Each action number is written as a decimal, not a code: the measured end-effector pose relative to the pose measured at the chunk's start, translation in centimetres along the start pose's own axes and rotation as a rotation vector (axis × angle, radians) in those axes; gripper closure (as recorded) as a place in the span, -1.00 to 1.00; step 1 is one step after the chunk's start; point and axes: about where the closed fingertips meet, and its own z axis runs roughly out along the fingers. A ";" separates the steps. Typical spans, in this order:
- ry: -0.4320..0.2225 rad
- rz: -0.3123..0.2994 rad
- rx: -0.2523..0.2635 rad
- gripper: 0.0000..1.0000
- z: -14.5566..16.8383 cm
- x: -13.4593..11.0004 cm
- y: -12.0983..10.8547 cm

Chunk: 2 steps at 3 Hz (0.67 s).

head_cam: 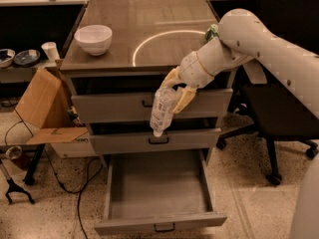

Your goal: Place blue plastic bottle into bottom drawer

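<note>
In front of the cabinet's upper drawers, we note the hand (172,96) hanging just off the front edge of the worktop (149,14). Its two tan fingers (183,99) are closed around the blue plastic bottle (163,109), one on each side of the upper half. The bottle is held tilted and inverted, with the white cap at the low end, just above the handle of the middle drawer (124,143).

The arm (264,41) enters from the right. It slopes down and leftward across the worktop's right corner, and the wrist is bent down toward the drawers.

The bottom drawer (157,185) is pulled fully out toward us, with its grey floor showing. It lies directly below the bottle, with clear air between the two. The bottle touches neither the drawer fronts nor the worktop, as far as we can judge.

On the worktop, a white bowl (93,38) sits near the left edge. A green can (212,32) peeks out behind the arm at the right edge.

A cardboard box (40,101) leans at the left of the cabinet. A dark office chair (281,108) stands at the right.
</note>
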 end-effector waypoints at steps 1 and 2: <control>0.001 -0.004 0.002 1.00 0.0 -0.1 0.0; 0.003 -0.008 0.005 1.00 0.0 -0.2 0.0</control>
